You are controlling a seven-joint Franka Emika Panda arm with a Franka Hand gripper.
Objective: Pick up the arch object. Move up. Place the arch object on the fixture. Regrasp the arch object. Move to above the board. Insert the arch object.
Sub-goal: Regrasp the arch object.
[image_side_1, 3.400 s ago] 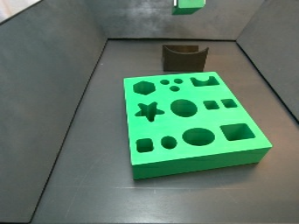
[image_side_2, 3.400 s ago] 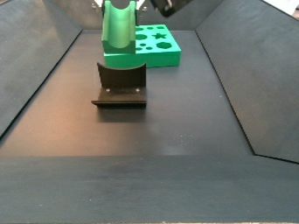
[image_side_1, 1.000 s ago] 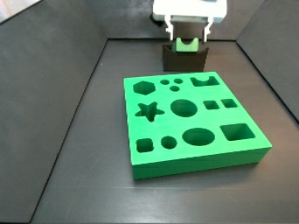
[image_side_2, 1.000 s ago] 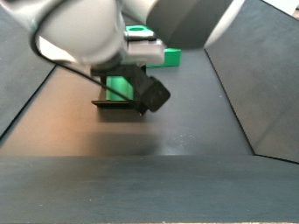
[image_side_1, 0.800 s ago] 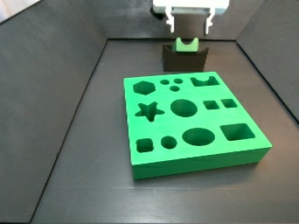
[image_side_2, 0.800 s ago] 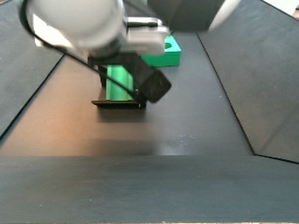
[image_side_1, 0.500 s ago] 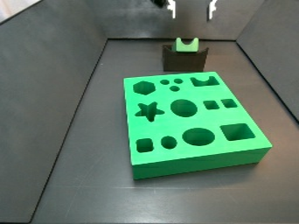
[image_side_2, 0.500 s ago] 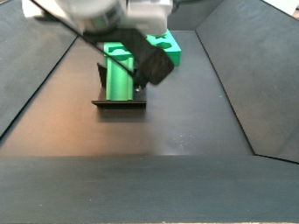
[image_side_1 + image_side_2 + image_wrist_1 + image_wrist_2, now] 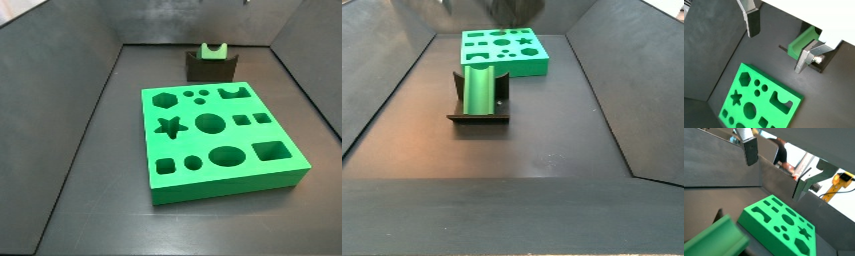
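The arch object [image 9: 211,50] is a small green block resting on the dark fixture [image 9: 211,69] at the back of the bin. It lies along the fixture's dipped top [image 9: 478,90]. My gripper [image 9: 775,52] hangs open well above it, nothing between its fingers [image 9: 751,22]. In both wrist views the arch object [image 9: 804,41] [image 9: 714,240] lies below and off to the side of the jaws. The green board [image 9: 221,140] [image 9: 505,50] with its shaped holes lies flat on the floor beside the fixture. In both side views the gripper is all but out of frame above.
Dark sloping walls [image 9: 80,110] enclose the floor on all sides. Bare dark floor [image 9: 516,190] stretches from the fixture [image 9: 477,118] away from the board.
The gripper opened, left the arch object on the fixture and rose straight up, leaving both side views.
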